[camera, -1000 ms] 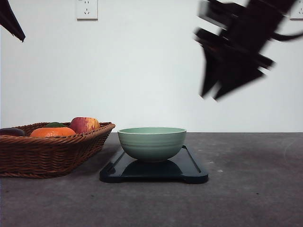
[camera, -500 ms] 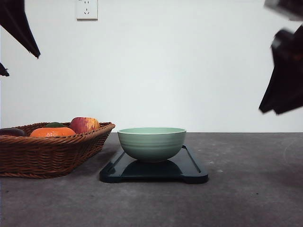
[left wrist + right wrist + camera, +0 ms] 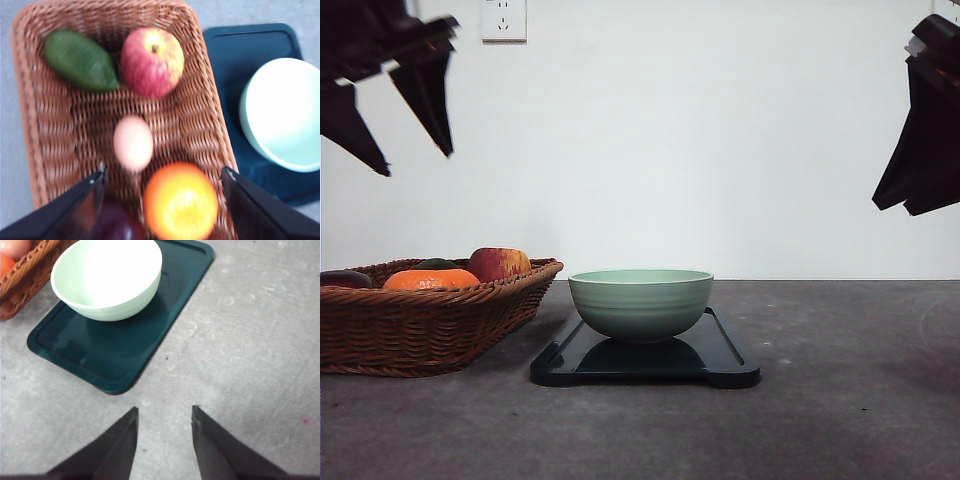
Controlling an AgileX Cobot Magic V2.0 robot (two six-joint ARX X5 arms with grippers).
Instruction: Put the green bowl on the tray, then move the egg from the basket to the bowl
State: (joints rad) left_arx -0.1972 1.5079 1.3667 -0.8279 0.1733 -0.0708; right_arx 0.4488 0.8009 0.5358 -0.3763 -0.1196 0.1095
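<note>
The green bowl (image 3: 640, 302) stands upright and empty on the black tray (image 3: 720, 355). In the left wrist view the pale egg (image 3: 133, 143) lies in the middle of the wicker basket (image 3: 45, 150), free of any grip. My left gripper (image 3: 415, 160) hangs high above the basket, open, with its fingers (image 3: 75, 210) spread wide on either side of the egg and orange. At the far right my right gripper (image 3: 893, 210) is raised, open and holding nothing, well clear of the bowl (image 3: 107, 277) and tray (image 3: 150, 325).
The basket (image 3: 420, 325) sits left of the tray, nearly touching it. Around the egg lie a red apple (image 3: 152, 62), a green avocado-like fruit (image 3: 80, 61), an orange (image 3: 181, 202) and a dark purple fruit (image 3: 117, 225). Bare grey tabletop (image 3: 250, 340) extends right of the tray.
My right arm has swung from right of the bowl out to the right edge. My left gripper has come in from the upper left, lower and further right, over the basket.
</note>
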